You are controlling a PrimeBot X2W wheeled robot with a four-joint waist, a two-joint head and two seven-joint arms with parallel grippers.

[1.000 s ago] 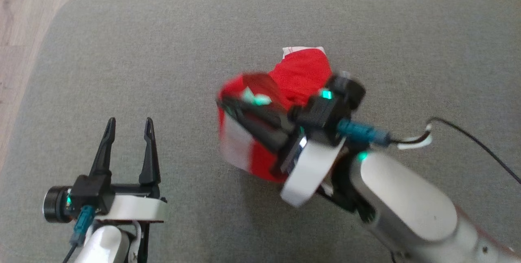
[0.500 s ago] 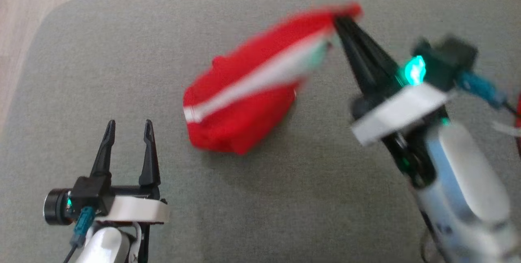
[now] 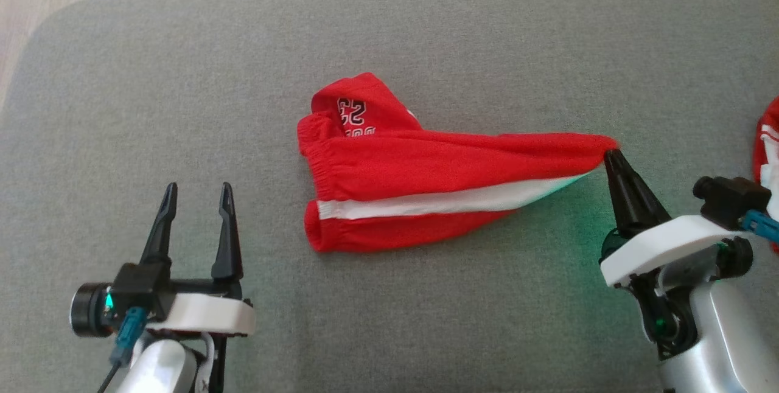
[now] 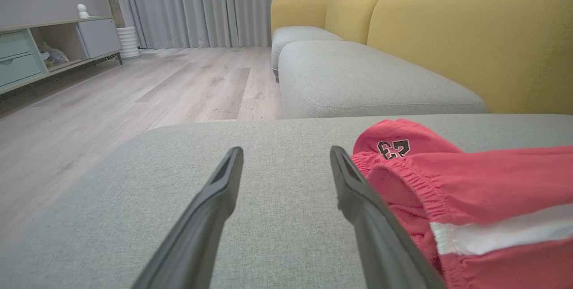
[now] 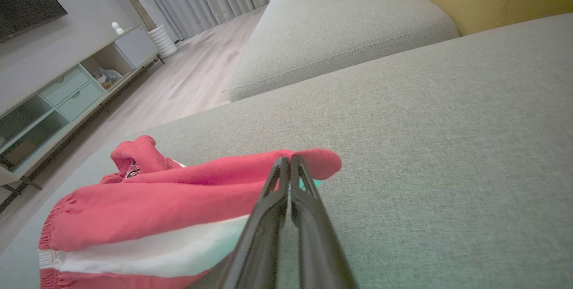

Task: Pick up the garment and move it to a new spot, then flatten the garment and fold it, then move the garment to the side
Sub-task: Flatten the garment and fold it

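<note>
Head view: the red jersey shorts (image 3: 426,189) with a white side stripe lie at the centre of the frame on the grey woven sofa cushion (image 3: 182,76). Their long axis runs left to right, from the gathered elastic waistband (image 3: 319,180) at the left end to a drawn-out point at the right. The right gripper (image 3: 610,156), at the lower right, is closed on that point, and the cloth looks pulled taut towards it. The left gripper (image 3: 196,189), at the lower left, stands with its 2 fingers apart and holds nothing. It is the nearer arm to the waistband, which lies up and to its right. Flattening probably calls for it to reach that end.

Left wrist view: the soft, matt shorts fill the lower right, just beside the right-hand finger. They carry a dark number print. A yellow sofa back (image 4: 470,34) and pale wooden floor (image 4: 134,83) lie beyond.

Right wrist view: the 2 fingers meet at frame centre and pinch a thin red fold. The rest of the shorts trails to the lower left.
</note>
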